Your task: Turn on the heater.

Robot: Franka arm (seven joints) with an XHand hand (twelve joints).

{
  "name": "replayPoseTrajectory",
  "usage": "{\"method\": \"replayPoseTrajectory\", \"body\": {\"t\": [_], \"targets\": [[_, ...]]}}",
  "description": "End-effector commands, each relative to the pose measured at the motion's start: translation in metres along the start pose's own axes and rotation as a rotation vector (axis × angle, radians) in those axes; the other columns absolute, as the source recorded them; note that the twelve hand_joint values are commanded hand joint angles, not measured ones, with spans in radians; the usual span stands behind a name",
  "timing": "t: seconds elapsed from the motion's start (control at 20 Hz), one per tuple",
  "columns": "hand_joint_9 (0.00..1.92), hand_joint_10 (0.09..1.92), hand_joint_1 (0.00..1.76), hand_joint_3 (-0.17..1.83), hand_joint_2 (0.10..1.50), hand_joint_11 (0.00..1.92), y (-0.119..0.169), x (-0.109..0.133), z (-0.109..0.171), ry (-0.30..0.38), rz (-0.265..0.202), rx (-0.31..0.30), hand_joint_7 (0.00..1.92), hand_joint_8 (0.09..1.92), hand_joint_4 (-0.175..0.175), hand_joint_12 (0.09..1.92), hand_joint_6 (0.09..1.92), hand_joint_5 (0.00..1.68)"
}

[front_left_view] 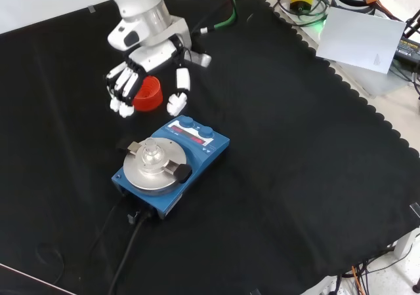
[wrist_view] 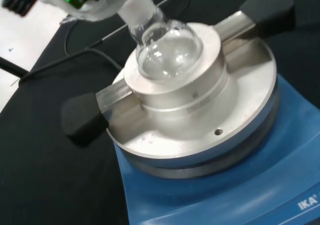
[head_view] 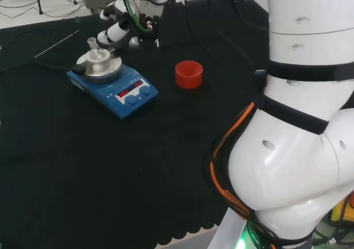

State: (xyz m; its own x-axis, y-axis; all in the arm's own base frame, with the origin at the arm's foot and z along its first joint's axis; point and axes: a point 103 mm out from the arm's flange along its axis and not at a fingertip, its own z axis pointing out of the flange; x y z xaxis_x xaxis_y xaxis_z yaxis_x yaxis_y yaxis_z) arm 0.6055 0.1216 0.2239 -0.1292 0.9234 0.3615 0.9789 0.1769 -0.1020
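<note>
The heater (head_view: pixel 113 87) is a blue hotplate with two blue knobs (front_left_view: pixel 196 125) and red lit displays (front_left_view: pixel 187 132) on its front panel. On its plate sits a silver block (front_left_view: pixel 154 168) with two black handles, and a small clear round flask (wrist_view: pixel 167 50) rests in the block. My hand (front_left_view: pixel 152 58) hangs over the cloth just beyond the knob side of the heater, fingers (front_left_view: pixel 122 90) relaxed and pointing down, open and holding nothing. In the head view the hand (head_view: pixel 113 33) shows above and behind the flask (head_view: pixel 94 50). It touches neither knobs nor block.
A red ribbed ring stand (head_view: pixel 188 74) stands on the cloth beyond the heater's panel, partly behind my hand in the front view (front_left_view: pixel 149 97). A black cable (front_left_view: pixel 125 255) leaves the heater's back. A thin metal rod (head_view: pixel 55 43) lies at the far left in the head view.
</note>
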Motion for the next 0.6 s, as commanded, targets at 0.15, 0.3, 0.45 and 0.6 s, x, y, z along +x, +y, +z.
{"method": "replayPoseTrajectory", "body": {"t": [0.15,0.3,0.45,0.6], "targets": [[0.39,0.65,0.8,0.63,0.6,0.0,-0.021,-0.008,-0.022,-0.015,0.013,-0.034,0.25,0.6,0.0,1.26,0.31,0.5],[0.39,0.65,0.8,0.63,0.6,0.0,-0.034,0.004,-0.025,-0.032,0.016,-0.036,0.26,0.6,0.001,1.26,0.31,0.5],[0.39,0.65,0.8,0.62,0.6,0.0,-0.044,0.006,-0.03,-0.047,0.029,-0.001,0.27,0.61,0.004,1.28,0.3,0.5],[0.47,0.65,0.86,0.64,0.62,0.05,-0.054,0.009,-0.031,-0.083,0.03,0.044,0.31,0.61,0.008,1.35,0.26,0.49]]}}
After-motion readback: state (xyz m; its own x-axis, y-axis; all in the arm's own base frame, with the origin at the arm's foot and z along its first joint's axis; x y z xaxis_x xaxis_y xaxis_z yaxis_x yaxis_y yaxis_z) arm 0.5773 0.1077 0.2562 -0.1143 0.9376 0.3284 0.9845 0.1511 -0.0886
